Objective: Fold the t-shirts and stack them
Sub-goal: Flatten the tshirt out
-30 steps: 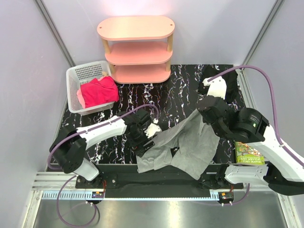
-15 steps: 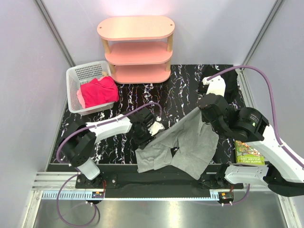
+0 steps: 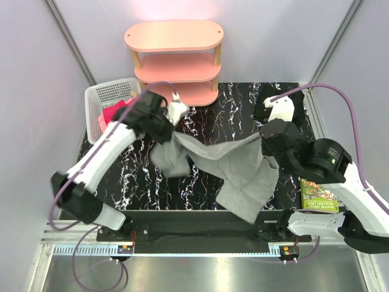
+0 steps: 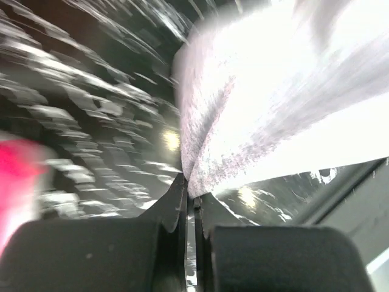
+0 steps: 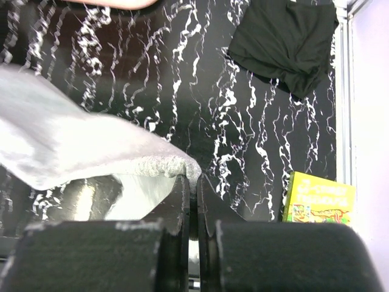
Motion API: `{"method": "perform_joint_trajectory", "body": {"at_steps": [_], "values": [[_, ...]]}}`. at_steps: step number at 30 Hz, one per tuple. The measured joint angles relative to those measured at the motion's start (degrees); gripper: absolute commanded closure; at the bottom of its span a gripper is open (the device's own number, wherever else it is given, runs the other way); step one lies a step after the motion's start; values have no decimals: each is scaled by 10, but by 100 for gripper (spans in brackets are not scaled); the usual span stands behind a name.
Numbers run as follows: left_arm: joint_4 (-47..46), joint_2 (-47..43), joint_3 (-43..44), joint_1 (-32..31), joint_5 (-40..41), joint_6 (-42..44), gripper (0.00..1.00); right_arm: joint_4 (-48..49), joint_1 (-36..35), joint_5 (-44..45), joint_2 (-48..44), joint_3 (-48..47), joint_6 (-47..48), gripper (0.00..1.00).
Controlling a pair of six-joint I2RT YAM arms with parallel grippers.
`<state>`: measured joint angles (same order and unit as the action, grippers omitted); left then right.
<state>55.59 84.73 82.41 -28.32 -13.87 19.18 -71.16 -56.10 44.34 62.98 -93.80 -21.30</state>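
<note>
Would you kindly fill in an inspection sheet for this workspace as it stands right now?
Surface: black table with white veining.
Job's things: grey t-shirt lifted and stretched between both arms, lower part hanging; black t-shirt lying at the far right corner; magenta cloth in the white basket at far left.
Clutter: green-covered book at the right edge.
Pincers: left pincer shut on the grey t-shirt; right pincer shut on another edge of it.
Cables: purple cables loop off both arms.
Surroundings: pink three-tier shelf on the back of the table; plain walls.
</note>
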Motion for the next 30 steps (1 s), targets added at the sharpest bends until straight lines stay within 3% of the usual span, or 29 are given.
{"method": "perform_joint_trajectory", "body": {"at_steps": [7, 18, 21, 25, 28, 30], "values": [[123, -128, 152, -1, -7, 24, 100, -12, 0, -19, -38, -34, -19, 100], [221, -230, 164, -5, 7, 37, 100, -61, 0, -109, -121, -141, -114, 100], [216, -254, 139, -7, 5, 41, 100, -60, 0, -109, -130, -148, -127, 100], [204, -265, 32, -7, 7, 61, 100, -61, 0, -78, -118, -88, -129, 100], [195, -210, -64, -7, 9, 78, 100, -42, 6, -42, -88, -4, -124, 100], [174, -145, -108, -7, 13, 89, 100, -7, 48, -54, -61, 59, -109, 100]]}}
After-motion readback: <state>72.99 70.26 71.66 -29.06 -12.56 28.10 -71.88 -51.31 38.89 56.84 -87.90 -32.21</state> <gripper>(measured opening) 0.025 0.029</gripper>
